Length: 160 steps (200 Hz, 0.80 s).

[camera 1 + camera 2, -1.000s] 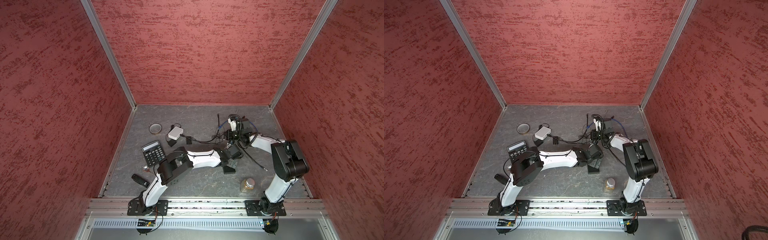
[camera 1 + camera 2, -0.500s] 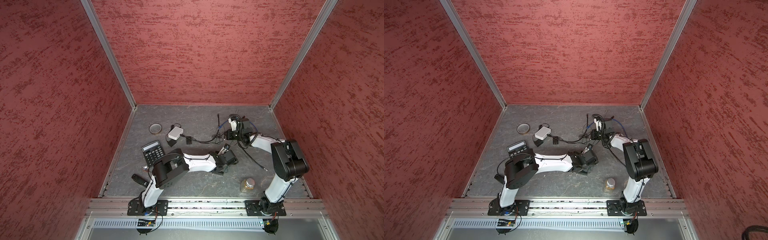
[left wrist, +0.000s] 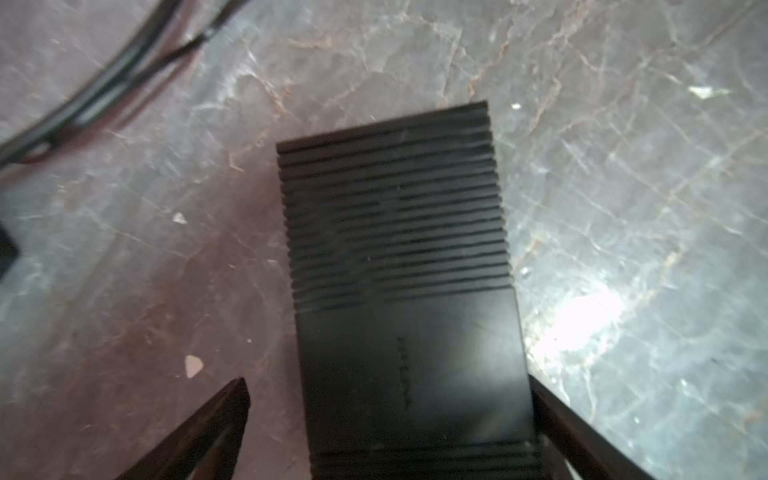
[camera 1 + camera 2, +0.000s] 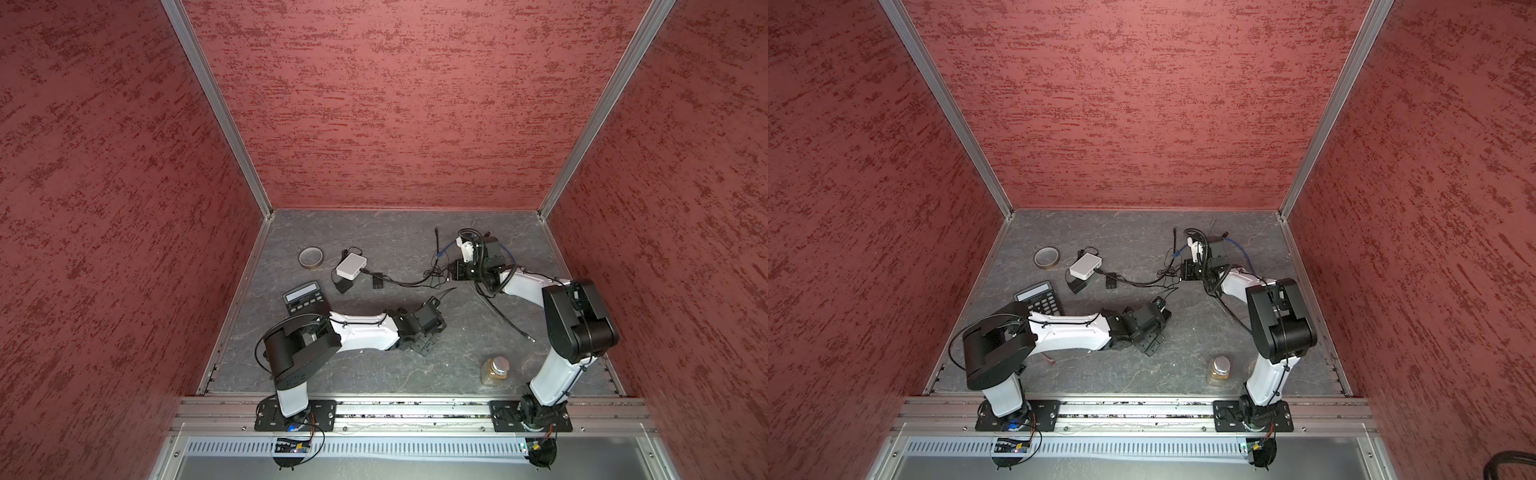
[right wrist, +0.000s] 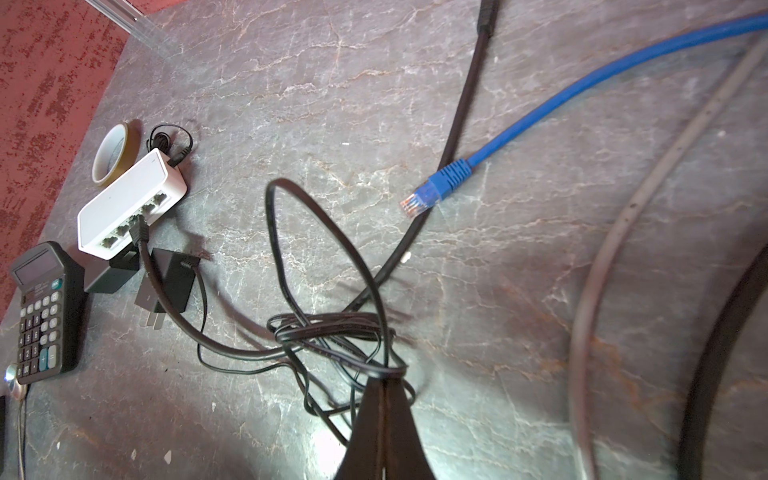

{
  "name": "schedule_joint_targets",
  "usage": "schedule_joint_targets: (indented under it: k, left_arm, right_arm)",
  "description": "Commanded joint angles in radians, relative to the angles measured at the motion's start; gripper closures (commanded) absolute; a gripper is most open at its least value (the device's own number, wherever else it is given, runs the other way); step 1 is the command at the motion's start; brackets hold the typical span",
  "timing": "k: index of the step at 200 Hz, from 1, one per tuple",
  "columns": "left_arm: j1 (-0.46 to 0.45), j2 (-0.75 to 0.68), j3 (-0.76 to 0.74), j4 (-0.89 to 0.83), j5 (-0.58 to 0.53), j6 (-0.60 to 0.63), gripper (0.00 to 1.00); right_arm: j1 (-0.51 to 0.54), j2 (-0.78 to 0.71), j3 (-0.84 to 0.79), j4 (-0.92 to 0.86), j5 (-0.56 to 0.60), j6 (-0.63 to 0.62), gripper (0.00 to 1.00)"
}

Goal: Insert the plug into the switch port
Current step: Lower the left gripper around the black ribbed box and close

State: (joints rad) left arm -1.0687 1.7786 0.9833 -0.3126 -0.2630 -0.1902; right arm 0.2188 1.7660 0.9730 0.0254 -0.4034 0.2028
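The white switch lies at the back left, its row of ports facing the right wrist camera. A black cable's plug sits in one port. A blue cable's clear plug lies loose on the table, apart from both grippers. My right gripper is shut, with a tangle of thin black cords looped at its tip; whether one is pinched I cannot tell. My left gripper is open, straddling a black ribbed box without closing on it.
A calculator and a tape roll lie at the left. Two black power adapters sit beside the switch. A jar stands front right. A long black cable runs past the right arm. Red walls enclose the table.
My left arm has drawn back from beside the right gripper toward the front left and now hangs low over the black ribbed box. The right arm has not moved.
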Motion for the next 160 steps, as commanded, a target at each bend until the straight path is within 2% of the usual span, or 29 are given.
schedule_joint_targets:
  k: [1, 38, 81, 160]
  left_arm:
    - [0.022, -0.007, 0.007, 0.024, 0.121, 0.050, 0.00]
    - [0.047, 0.062, 0.119, -0.092, 0.159, 0.031, 0.01]
    - [0.064, 0.103, 0.176, -0.154, 0.185, 0.000, 0.04]
    - [0.067, 0.160, 0.225, -0.213, 0.138, -0.028, 0.22]
  right_arm:
    - [-0.002, -0.053, -0.032, 0.017, -0.024, 0.021, 1.00]
    - [0.008, -0.091, -0.078, 0.042, -0.026, 0.042, 1.00]
    - [0.021, -0.130, -0.117, 0.060, -0.021, 0.053, 1.00]
    - [0.037, -0.194, -0.136, 0.062, -0.014, 0.063, 1.00]
